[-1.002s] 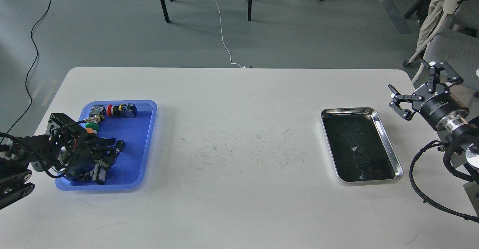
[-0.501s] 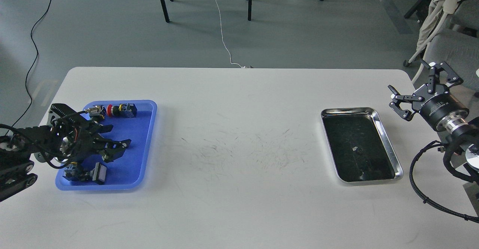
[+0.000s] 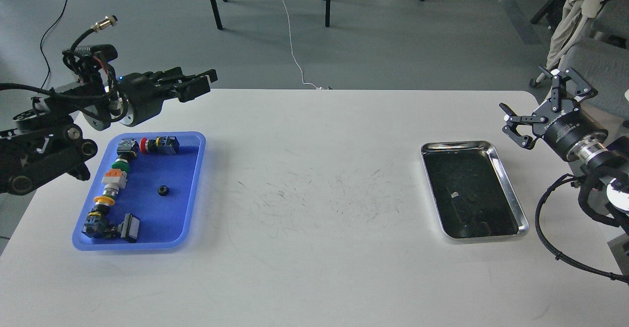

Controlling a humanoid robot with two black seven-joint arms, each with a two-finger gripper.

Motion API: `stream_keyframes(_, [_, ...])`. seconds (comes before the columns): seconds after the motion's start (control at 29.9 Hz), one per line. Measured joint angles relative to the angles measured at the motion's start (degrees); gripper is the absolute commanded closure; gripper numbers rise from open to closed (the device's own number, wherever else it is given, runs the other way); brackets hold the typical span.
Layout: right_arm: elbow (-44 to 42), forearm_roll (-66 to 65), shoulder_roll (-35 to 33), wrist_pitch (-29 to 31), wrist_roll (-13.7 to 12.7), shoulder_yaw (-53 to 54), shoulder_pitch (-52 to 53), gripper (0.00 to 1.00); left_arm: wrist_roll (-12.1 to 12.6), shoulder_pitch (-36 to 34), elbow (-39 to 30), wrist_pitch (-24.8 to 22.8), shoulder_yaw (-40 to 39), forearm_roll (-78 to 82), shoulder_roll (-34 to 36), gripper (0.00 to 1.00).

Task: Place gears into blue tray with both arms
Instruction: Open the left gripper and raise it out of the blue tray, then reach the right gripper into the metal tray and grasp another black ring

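Your left gripper (image 3: pixel 196 85), which half a second ago sat low over the blue tray (image 3: pixel 194 189) and hid its middle, is now lifted clear to the upper left of the frame, pointing right above the table's far edge. Its fingers look close together with nothing visible between them, though seen side-on you cannot be sure how narrow the gap is. Where it was, one gear (image 3: pixel 161 190) now lies loose on the tray floor, near the middle, apart from the row of push-button switches (image 3: pixel 112 182) down the tray's left side. Read that as one delivery finished. Your right gripper (image 3: pixel 533 105) has shifted slightly up and left; it hangs at the right edge of the frame, just beyond the upper right corner of the silver tray (image 3: pixel 511 194), jaws spread wide and empty. In the silver tray a small dark speck (image 3: pixel 471 198) and a pale fleck beside it show against the dark bottom; the speck may be another gear, too small to confirm. If so, the right arm's pick comes next. The white table (image 3: pixel 314 268) is scuffed with fine dark scratches at centre. Beyond it: grey floor, chair legs (image 3: pixel 214 2), trailing cables (image 3: pixel 292 37), cloth over a chair at upper right.
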Motion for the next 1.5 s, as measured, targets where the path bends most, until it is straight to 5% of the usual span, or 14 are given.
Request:
stream_keyframes(0.23, [4.3, -4.3, -4.0, -1.0, -1.3, -4.2, 5.2, 0.03, 1.7, 0.0, 6.0, -0.5, -6.9, -23.6, -7.1, 0.02])
stream_keyframes(0.53, [15.5, -22.9, -8.6, -4.5, -5.8, -25.0, 24.0, 0.02, 1.8, 0.9, 6.4, -1.2, -7.7, -53.5, -7.3, 0.02])
stream_keyframes(0.94, [32.4, -53.6, -11.0, -3.7, -7.2, -65.2, 44.7, 0.02, 2.1, 4.4, 7.3, -1.7, -12.4, -55.9, -6.3, 0.02])
stream_keyframes(1.5, [27.6, -60.8, -8.6, -2.8, -7.8, -76.0, 43.5, 0.07, 1.6, 5.0, 7.2, -1.6, -12.2, -55.2, -5.8, 0.02])
